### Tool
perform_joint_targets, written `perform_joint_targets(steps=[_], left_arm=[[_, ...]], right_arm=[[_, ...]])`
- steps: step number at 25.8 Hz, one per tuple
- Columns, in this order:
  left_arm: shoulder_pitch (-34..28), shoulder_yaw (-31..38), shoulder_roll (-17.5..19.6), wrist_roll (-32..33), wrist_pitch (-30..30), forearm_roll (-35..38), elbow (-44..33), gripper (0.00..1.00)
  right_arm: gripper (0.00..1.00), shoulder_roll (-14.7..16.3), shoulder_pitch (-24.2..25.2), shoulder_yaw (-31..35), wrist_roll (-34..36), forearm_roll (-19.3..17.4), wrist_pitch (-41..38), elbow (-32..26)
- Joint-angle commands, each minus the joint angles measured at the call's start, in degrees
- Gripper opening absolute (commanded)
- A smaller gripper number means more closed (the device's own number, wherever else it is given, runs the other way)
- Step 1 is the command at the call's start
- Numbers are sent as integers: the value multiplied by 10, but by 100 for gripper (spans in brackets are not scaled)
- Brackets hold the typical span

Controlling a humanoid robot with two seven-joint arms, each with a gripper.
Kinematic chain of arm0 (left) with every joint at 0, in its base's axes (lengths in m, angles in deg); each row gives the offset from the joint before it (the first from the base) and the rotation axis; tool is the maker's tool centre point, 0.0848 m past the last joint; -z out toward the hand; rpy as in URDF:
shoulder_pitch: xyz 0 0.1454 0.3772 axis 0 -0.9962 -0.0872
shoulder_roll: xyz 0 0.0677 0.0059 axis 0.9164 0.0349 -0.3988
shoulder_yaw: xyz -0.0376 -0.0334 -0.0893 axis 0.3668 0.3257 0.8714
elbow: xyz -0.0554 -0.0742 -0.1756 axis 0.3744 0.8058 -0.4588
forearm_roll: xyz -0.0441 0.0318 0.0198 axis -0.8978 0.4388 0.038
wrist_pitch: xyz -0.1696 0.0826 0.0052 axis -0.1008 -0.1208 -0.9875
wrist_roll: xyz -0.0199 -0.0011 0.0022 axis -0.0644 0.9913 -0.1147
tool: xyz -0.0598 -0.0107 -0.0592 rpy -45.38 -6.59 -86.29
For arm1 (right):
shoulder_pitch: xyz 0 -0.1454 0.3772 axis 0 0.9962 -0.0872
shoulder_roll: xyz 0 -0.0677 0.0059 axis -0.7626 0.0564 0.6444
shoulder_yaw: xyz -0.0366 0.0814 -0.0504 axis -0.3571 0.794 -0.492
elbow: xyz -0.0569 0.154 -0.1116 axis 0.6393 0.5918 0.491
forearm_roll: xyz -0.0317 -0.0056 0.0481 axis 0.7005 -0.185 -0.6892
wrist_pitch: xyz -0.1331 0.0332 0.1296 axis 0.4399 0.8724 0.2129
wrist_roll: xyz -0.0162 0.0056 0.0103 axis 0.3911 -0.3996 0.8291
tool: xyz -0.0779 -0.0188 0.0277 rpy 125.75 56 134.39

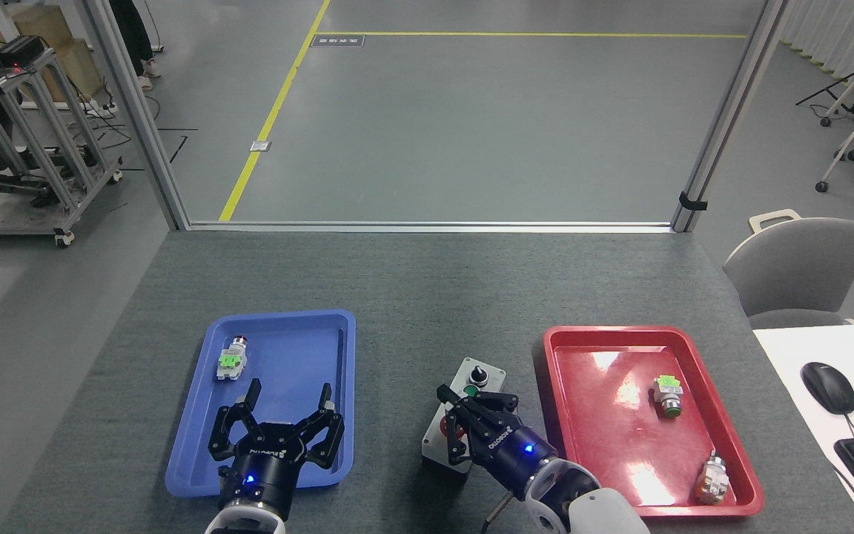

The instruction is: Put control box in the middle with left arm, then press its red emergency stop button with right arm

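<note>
Control box (462, 415): it stands on the grey table (427, 282) in the lower middle of the frame, between the blue tray (345, 371) and the red tray (557, 386).
Emergency stop button (443, 426): only a small red part shows at the near end of the row — the right claw covers the rest.
Right gripper (468, 423): it is over the near end of the box, fingers shut together above the button; real contact cannot be told.
Left gripper (284, 411): fingers spread wide, holding nothing, over the near part of the blue tray.
Blue tray: one silver part with green tab (230, 360) at its far left.
Red tray: two small push-button parts (668, 393) — well apart.
</note>
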State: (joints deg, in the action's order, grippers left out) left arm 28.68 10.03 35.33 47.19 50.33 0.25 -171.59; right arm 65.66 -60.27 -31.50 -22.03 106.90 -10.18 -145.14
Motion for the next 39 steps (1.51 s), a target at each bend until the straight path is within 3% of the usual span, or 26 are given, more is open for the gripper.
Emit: perform_joint_targets(steps=[1,15,20,25,26,27,28,29,31,35,39], left_arm=[[16,23,2,0,-20,-75,8,99],[22,45,0,-28,-34,-85,8,99],[21,52,0,-28,-34,-86,9,99],[20,52,-1,-33,-36,-87,8,99],[19,52,-1,-37,-36,-87,9,99],[18,52,-1,-41,-36,-87,8,99],[17,52,-1,-41,-38,-87,8,99],[17,52,-1,-40,-38,-87,8,99],[17,52,-1,-39,-38,-88,9,99],[16,52,-1,-40,-38,-88,9,99],[15,52,-1,-42,-37,-87,16,99]], right_arm=[[0,-13,-3,-10,1,17,4,17],[0,-18,-7,-18,1,19,15,50],[0,-21,-6,-19,1,51,15,78],[0,-28,-7,-8,11,39,15,53],[4,-35,-9,3,16,27,17,39],[32,-37,-10,23,20,10,23,32],[83,-39,-13,64,22,-16,39,29],[99,-35,-25,100,23,-46,50,25],[100,-33,-47,130,23,-79,45,19],[100,-8,-73,184,21,-81,74,21],[100,-3,-70,214,21,-80,168,22]])
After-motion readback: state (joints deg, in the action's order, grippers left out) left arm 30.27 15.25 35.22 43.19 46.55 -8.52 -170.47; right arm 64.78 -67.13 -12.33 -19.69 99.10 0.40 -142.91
